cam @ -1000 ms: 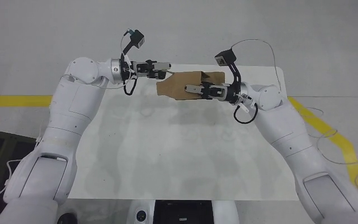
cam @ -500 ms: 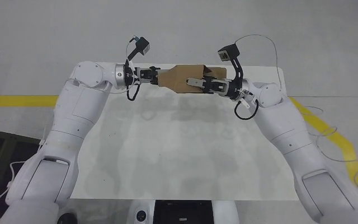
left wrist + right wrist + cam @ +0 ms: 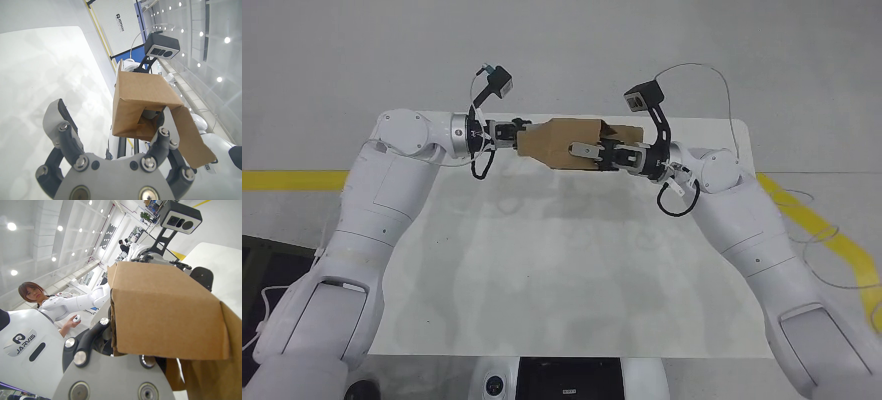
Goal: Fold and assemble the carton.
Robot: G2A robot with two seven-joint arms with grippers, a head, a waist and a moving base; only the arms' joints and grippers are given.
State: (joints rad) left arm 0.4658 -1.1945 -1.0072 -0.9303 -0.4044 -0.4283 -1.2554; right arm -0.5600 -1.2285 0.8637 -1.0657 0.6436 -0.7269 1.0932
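A brown carton (image 3: 567,142) hangs in the air above the table's far edge, between my two arms. My right gripper (image 3: 589,153) is shut on one of its walls, with one finger lying along the outside. In the right wrist view the carton (image 3: 166,313) hides the fingertips. My left gripper (image 3: 515,133) stands open at the carton's other end. In the left wrist view the left gripper (image 3: 113,111) has one finger (image 3: 167,117) poked into the carton's (image 3: 143,91) open end beside a loose flap (image 3: 191,136), and the other finger (image 3: 60,113) is well clear of it.
The white table (image 3: 542,290) lies bare below both arms. A yellow floor line (image 3: 282,180) runs past the table's left side. The right arm's wrist camera (image 3: 162,47) juts out beyond the carton.
The right gripper held the carton nearly in place. The left gripper drew in to the carton's left end.
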